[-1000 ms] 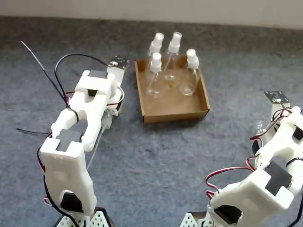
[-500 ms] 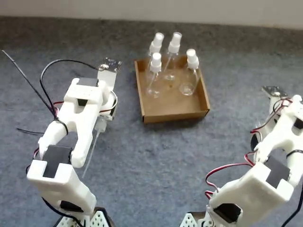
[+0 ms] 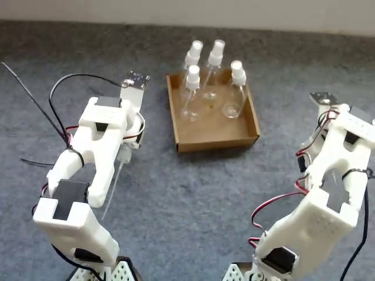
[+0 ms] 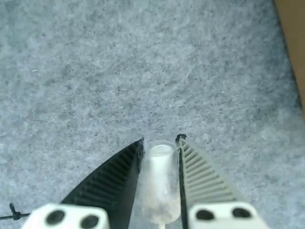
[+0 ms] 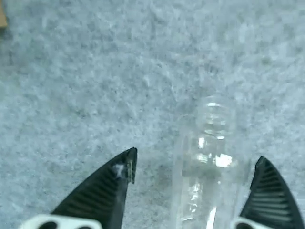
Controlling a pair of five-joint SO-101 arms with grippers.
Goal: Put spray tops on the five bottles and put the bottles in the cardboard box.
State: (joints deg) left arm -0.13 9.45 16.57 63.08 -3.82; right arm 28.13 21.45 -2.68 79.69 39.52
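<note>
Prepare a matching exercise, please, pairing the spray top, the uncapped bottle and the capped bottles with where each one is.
Things:
1. spray top
2. uncapped bottle
3. capped bottles

Places:
A. upright in the cardboard box
B. between the open fingers of the right gripper
C. clamped in the left gripper

Pairs: 1-C, 2-B, 3-A.

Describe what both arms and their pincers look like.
The left arm and right arm are blocky white shells around black motors, with red and white wires looping at the joints; thin black cables trail from the left one. The left pincer has one black and one grey ribbed, pointed finger on white mounts; the right pincer has two black ones.
</note>
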